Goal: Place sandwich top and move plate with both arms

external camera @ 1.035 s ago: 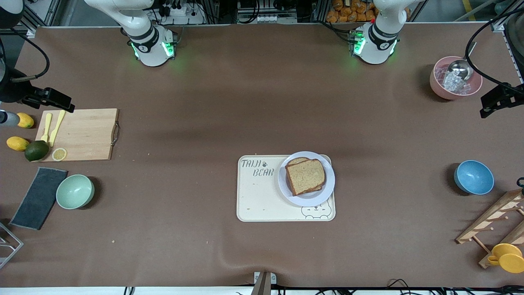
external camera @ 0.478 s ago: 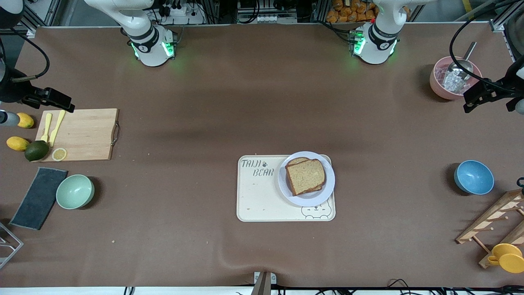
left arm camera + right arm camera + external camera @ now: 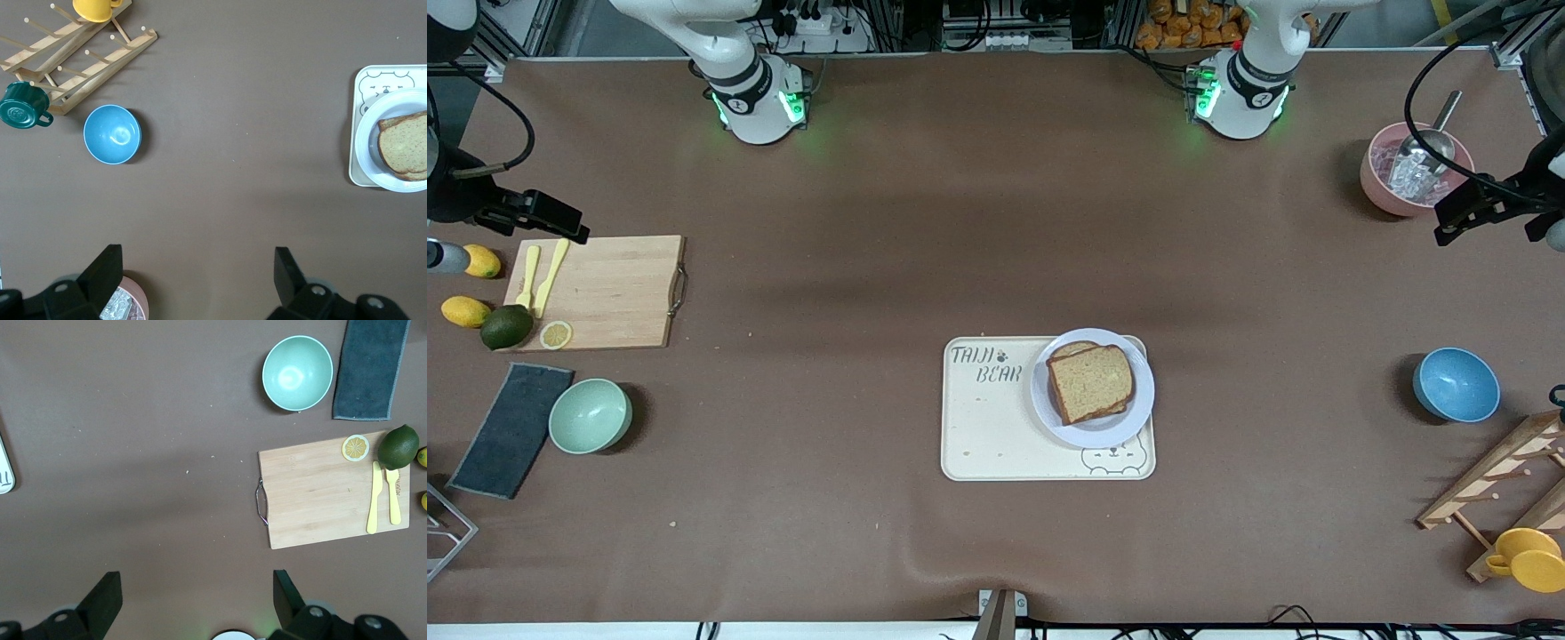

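Note:
The sandwich top [image 3: 1091,382], a light-brown slice with a darker crust, lies on a lower slice on the plate [image 3: 1138,411]. The pale round plate sits on a cream tray [image 3: 996,427] at the table's middle, toward the tray's left-arm end. The left wrist view shows the plate [image 3: 365,143] and sandwich top [image 3: 403,143] at its edge. My left gripper [image 3: 197,273] hangs open and empty high over the table beside a pink bowl [image 3: 1383,182]. My right gripper [image 3: 195,595] hangs open and empty high over bare table beside the cutting board [image 3: 313,493].
A blue bowl [image 3: 1456,384], a wooden mug rack [image 3: 1494,484] and a yellow mug [image 3: 1529,558] stand at the left arm's end. At the right arm's end are a cutting board [image 3: 605,289] with yellow cutlery, an avocado [image 3: 506,326], lemons, a green bowl [image 3: 590,415] and a dark cloth [image 3: 511,428].
The left gripper shifted a little toward the table's middle and is still moving. The right gripper, plate and bread have not moved.

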`<control>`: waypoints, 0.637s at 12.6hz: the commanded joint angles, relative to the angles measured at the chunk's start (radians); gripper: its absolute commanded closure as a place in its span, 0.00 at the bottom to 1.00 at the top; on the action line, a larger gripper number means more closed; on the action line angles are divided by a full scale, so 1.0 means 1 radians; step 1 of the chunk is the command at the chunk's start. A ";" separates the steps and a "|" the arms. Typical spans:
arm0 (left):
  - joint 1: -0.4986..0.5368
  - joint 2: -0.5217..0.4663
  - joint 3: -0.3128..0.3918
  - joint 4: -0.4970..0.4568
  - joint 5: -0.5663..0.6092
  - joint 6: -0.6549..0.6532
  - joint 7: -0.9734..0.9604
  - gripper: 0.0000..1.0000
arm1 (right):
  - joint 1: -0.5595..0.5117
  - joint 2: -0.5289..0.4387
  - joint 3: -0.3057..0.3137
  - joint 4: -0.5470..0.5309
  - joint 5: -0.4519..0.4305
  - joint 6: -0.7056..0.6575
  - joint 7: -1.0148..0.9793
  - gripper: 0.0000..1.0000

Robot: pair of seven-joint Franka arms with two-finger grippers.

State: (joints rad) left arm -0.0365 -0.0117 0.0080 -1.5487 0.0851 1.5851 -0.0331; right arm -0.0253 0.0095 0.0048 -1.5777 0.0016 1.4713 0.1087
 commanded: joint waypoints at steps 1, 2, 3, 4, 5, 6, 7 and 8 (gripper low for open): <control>-0.052 -0.018 0.055 -0.021 -0.015 0.018 -0.007 0.00 | -0.001 0.003 0.001 0.008 0.000 -0.009 0.003 0.00; -0.057 -0.016 0.050 -0.021 -0.013 0.016 -0.014 0.00 | -0.002 0.003 0.001 0.008 0.000 -0.009 0.003 0.00; -0.063 -0.016 0.047 -0.021 -0.015 0.012 -0.028 0.00 | -0.002 0.003 0.001 0.011 0.000 -0.011 0.003 0.00; -0.065 -0.013 0.047 -0.021 -0.024 0.013 -0.036 0.00 | -0.002 0.003 0.003 0.011 0.000 -0.009 0.003 0.00; -0.066 -0.002 0.047 -0.016 -0.036 0.013 -0.045 0.00 | -0.001 0.004 0.001 0.010 0.000 -0.008 0.003 0.00; -0.074 0.007 0.046 -0.005 -0.028 0.012 -0.048 0.00 | -0.001 0.004 0.003 0.010 0.000 -0.008 0.005 0.00; -0.083 0.009 0.047 -0.004 -0.036 0.010 -0.047 0.00 | 0.001 0.004 0.003 0.010 0.000 -0.008 0.005 0.00; -0.082 0.009 0.047 0.004 -0.039 0.010 -0.044 0.00 | 0.001 0.004 0.003 0.011 0.000 -0.009 0.005 0.00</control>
State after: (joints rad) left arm -0.1026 -0.0038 0.0432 -1.5542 0.0641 1.5875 -0.0618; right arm -0.0253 0.0095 0.0051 -1.5777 0.0016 1.4713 0.1087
